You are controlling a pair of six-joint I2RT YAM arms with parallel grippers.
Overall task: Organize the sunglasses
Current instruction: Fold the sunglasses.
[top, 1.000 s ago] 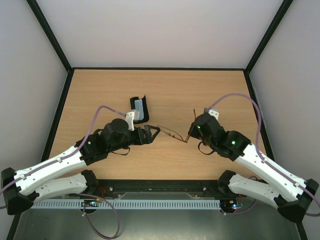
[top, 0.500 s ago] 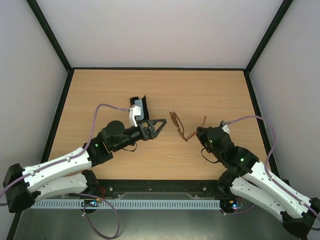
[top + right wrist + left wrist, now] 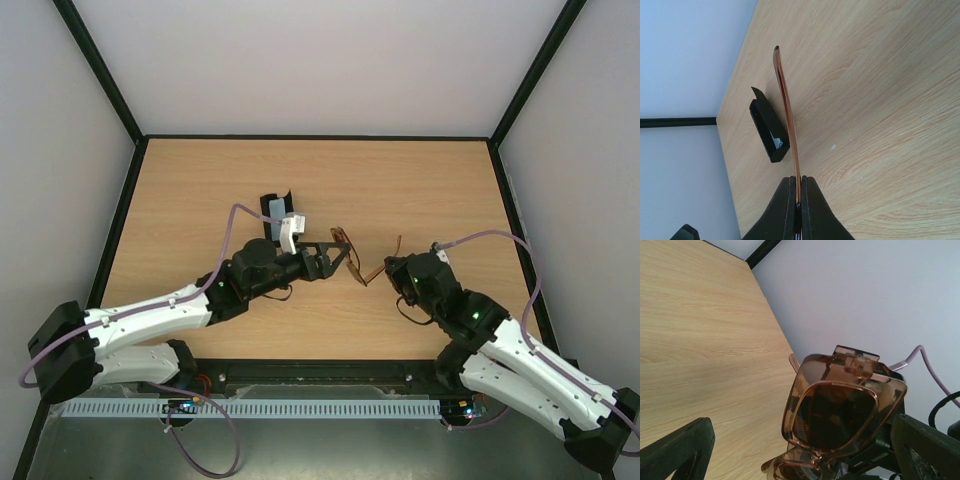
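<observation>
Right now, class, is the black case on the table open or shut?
Open: the black case has its flap raised and its hollow interior showing in the right wrist view.

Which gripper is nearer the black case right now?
Left. The left gripper hangs open right of the case; the right gripper, shut on the sunglasses temple, sits farther right.

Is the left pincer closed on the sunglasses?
No, the left pincer stands wide open, with the sunglasses between its fingers.
</observation>
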